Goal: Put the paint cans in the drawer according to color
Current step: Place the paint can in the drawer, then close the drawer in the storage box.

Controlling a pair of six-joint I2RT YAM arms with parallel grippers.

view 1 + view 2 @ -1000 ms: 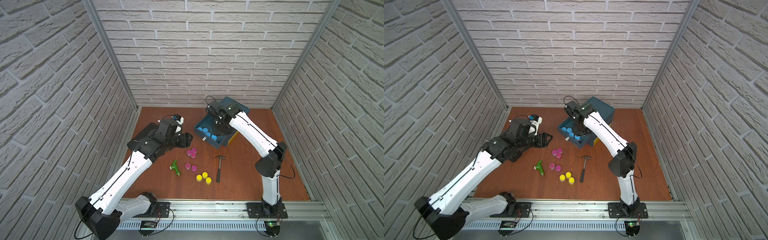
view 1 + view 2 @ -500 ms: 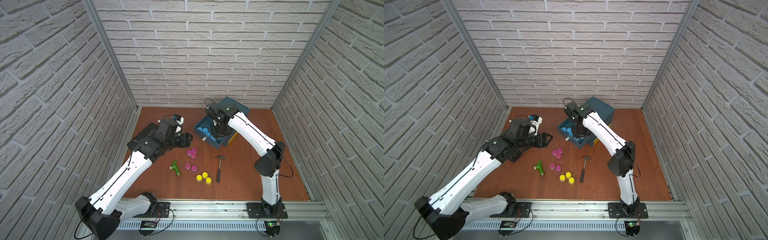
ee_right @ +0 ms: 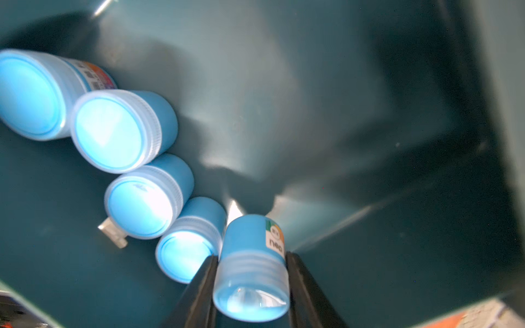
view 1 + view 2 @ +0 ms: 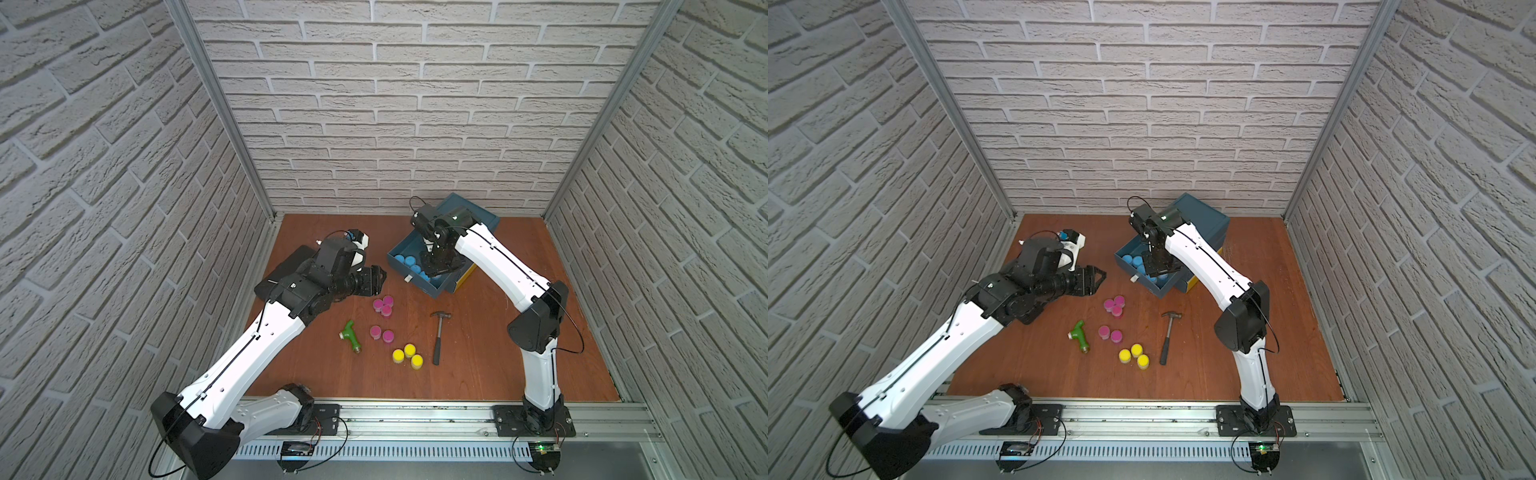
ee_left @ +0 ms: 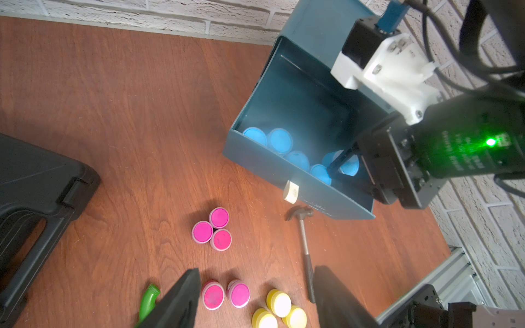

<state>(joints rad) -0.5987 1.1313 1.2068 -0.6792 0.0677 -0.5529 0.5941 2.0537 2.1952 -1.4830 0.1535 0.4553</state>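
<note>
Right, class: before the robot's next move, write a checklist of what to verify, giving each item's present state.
1. Right jaws off the held blue plastic paint can: not ok, just opening around its cap.
2. That can touching the floor of the teal drawer: cannot tell.
3. Four other blue cans upright inside: ok.
4. Left jaws open, empty: ok.
5. Five pink cans, three yellow cans sorted: not ok, on the brown wooden table.

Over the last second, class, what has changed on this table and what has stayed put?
The right arm eased slightly deeper into the drawer, its fingers starting to open around a blue paint can. The left arm, pink cans, yellow cans, hammer and green fitting stayed put.
</note>
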